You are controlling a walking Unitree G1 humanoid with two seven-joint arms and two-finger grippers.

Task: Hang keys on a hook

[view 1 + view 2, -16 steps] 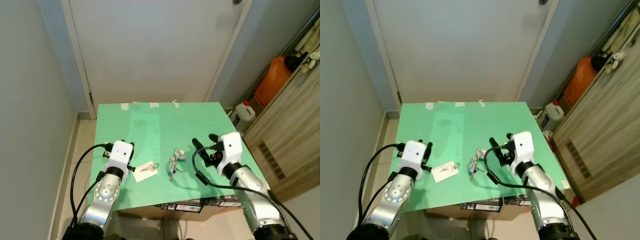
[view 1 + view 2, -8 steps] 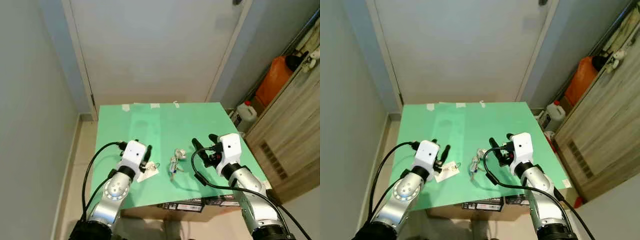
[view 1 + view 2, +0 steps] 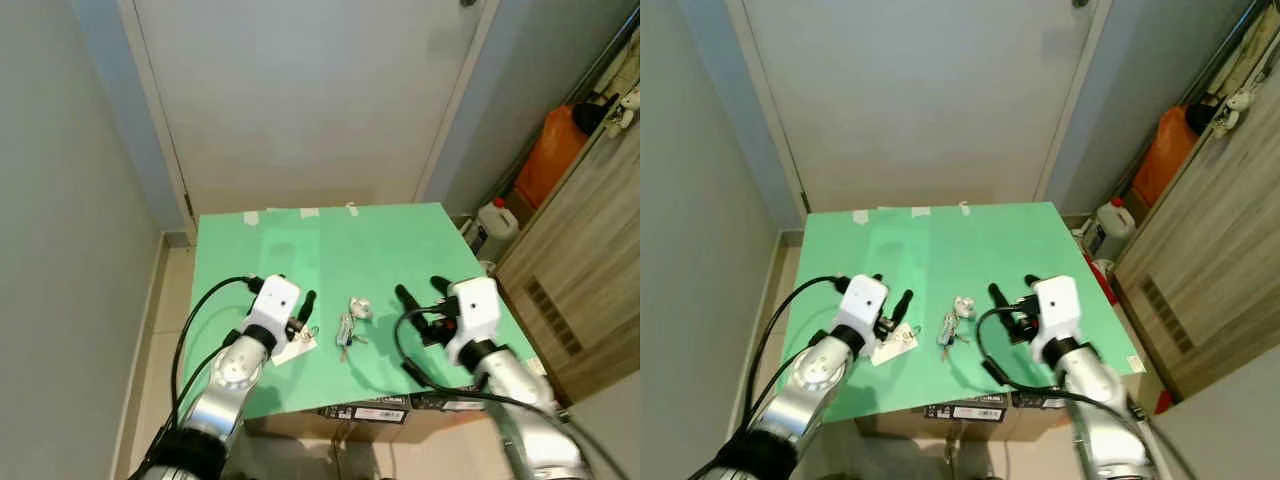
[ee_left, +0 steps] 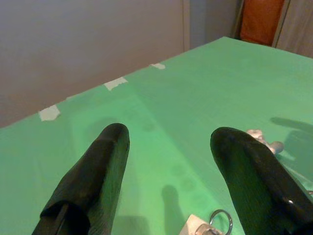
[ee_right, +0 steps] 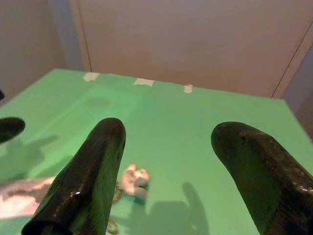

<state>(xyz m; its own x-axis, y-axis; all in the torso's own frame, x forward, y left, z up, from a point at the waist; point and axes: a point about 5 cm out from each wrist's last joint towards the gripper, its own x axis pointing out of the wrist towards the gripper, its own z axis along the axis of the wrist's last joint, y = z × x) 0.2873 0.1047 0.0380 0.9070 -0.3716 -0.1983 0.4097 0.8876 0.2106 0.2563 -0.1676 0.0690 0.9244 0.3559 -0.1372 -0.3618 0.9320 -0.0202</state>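
A small desk (image 3: 400, 240) covered in green sheet stands against a closed white door (image 3: 310, 100), with three bits of pale tape (image 3: 305, 211) along its far edge. Near the front middle of the desk lies a bunch of keys (image 3: 347, 325) with a small pale charm. A white tag (image 3: 292, 347) on a ring lies just to their left. The left gripper (image 3: 300, 312) hovers over the tag, fingers apart. The right gripper (image 3: 420, 295) sits to the right of the keys, fingers apart, not touching them. An orange container (image 3: 552, 152) and a white jug (image 3: 492, 222) stand on the floor by a wooden cabinet (image 3: 585, 260) on the right. Cardboard boxes (image 3: 385, 410) show under the desk's front edge.
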